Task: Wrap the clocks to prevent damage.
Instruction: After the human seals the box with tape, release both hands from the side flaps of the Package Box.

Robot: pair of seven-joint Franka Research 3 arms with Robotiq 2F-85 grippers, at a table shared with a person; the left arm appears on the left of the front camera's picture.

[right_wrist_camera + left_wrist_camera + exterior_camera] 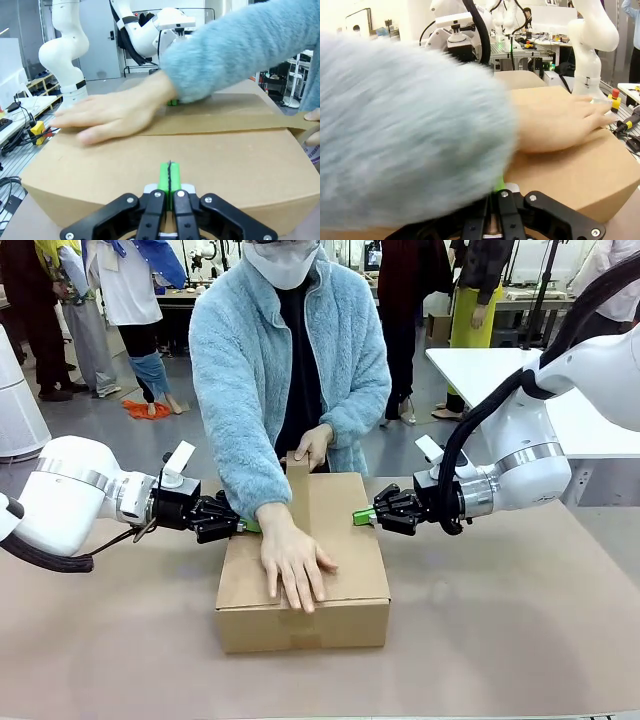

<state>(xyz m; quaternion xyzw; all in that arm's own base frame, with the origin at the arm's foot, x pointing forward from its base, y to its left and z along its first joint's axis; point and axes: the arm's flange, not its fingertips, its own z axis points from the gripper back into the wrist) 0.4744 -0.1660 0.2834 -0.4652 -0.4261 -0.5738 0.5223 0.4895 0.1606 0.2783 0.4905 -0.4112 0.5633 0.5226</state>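
— At mid-tabletop (520, 640), what are we dealing with?

— One cardboard box (340, 590), flaps down, sitting flat on the brown surface between the two arms. The clocks are presumably inside; none can be seen. A strip of brown tape (298, 490) runs along the top seam, and the person's hand (292, 562) presses flat on it while the other hand (314, 444) holds the strip at the far edge.

— How would it handle?

— My guess: stiff walls and sharp corners, but a lid that gives if pushed in the middle. With clocks inside, treat it as fragile and moderately heavy. The sides look smooth and a bit slippery. It is far too wide for one claw, so it's best steadied by pressing on the two opposite side walls, low down, away from the taped seam.

— And the claws?

— The left claw (243, 526) is fully closed on nothing, its green tips at the box's top near the left edge, under the person's fluffy sleeve (405, 135). The right claw (362, 516) is also closed and empty, its tips at the top near the right edge; actual contact is hard to confirm.

— Any writing?

— No print, label or brand is legible on the box or tape.
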